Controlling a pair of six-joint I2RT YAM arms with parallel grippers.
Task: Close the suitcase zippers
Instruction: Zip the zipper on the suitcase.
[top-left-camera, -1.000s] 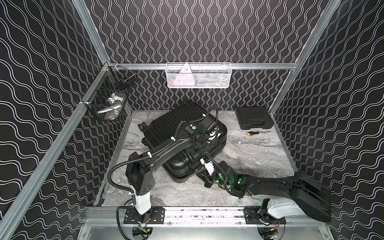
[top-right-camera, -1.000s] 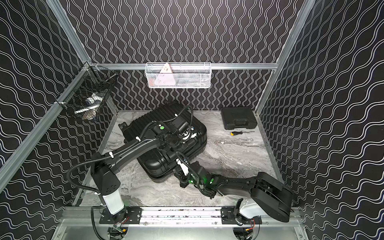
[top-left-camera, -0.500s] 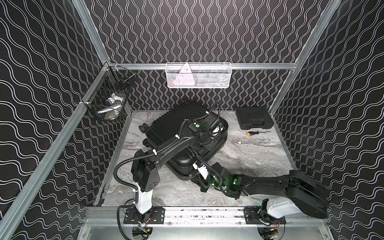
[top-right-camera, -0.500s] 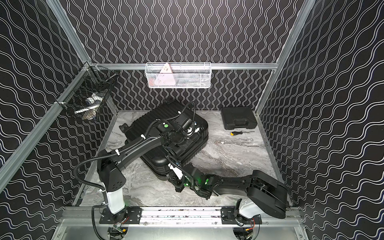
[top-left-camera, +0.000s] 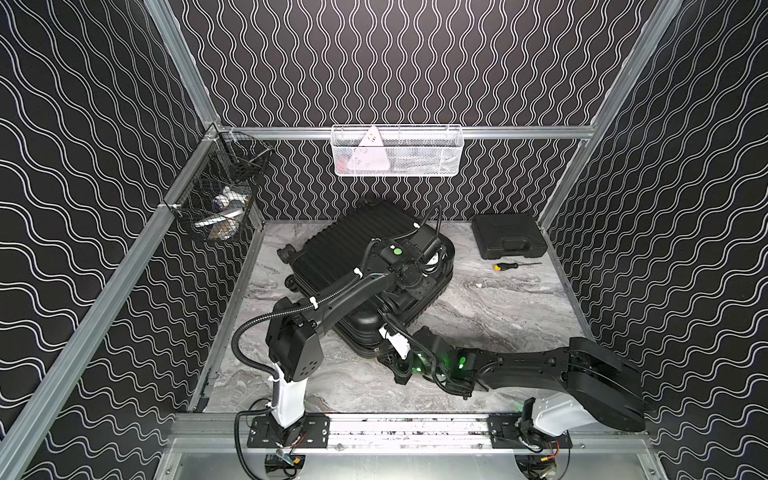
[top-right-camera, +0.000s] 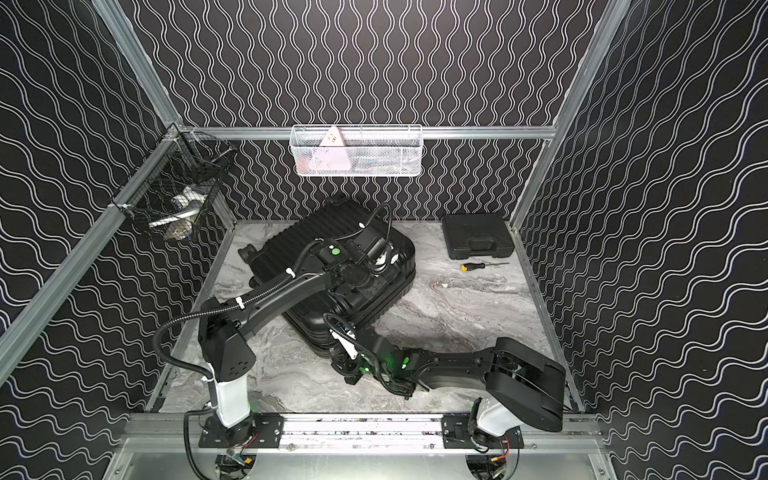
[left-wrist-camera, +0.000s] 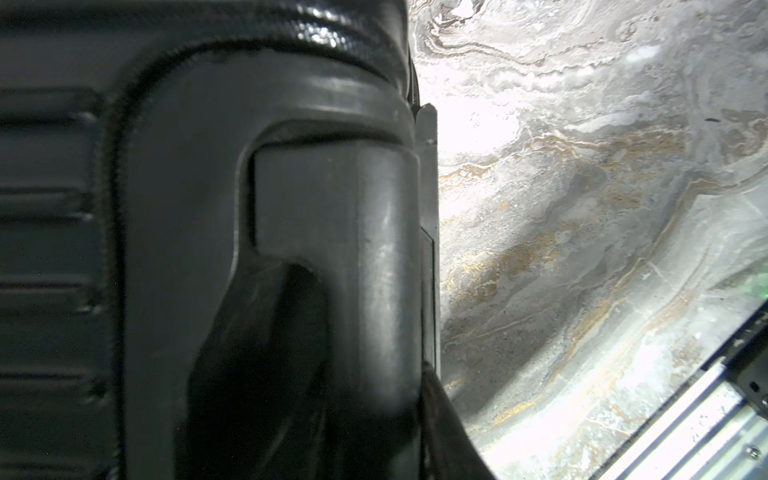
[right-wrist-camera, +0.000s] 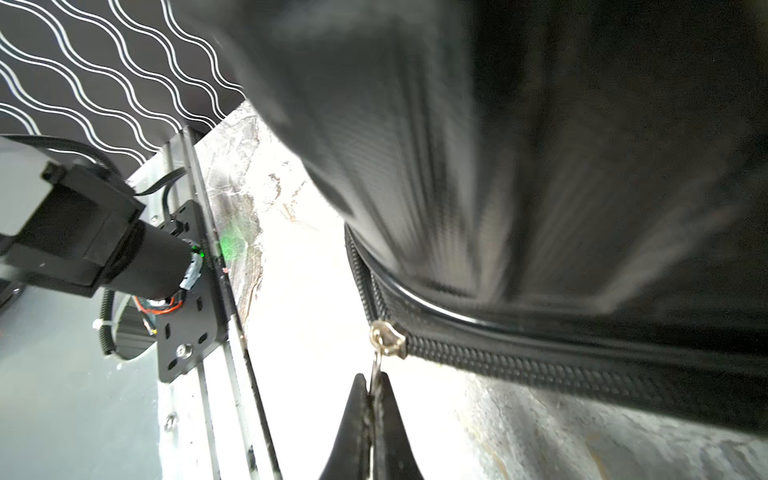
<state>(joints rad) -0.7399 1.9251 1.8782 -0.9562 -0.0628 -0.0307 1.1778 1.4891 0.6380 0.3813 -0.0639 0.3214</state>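
In both top views the suitcase (top-left-camera: 345, 245) lies flat on the table (top-left-camera: 498, 299), left claw (top-left-camera: 420, 289) on its lid, grip unclear even from the left wrist; the right wrist shows the right claw (right-wrist-camera: 371, 384) pinching the zipper pull (right-wrist-camera: 377, 365).

Black walls (top-left-camera: 415, 62) with white wavy lines closed the cell at 9, 12 and 3 o'clock, framed by aluminium bars (top-left-camera: 519, 132). A white mesh basket (top-left-camera: 397, 151) hung from the bar at 12 o'clock, and a black wire basket (top-left-camera: 220, 199) hung in the corner at 10 o'clock. The floor (top-left-camera: 498, 316) was grey and marble-patterned, showed tan veins in the left wrist view, and glared white under strong light. A metal rail (top-left-camera: 395, 426) ran along 6 o'clock
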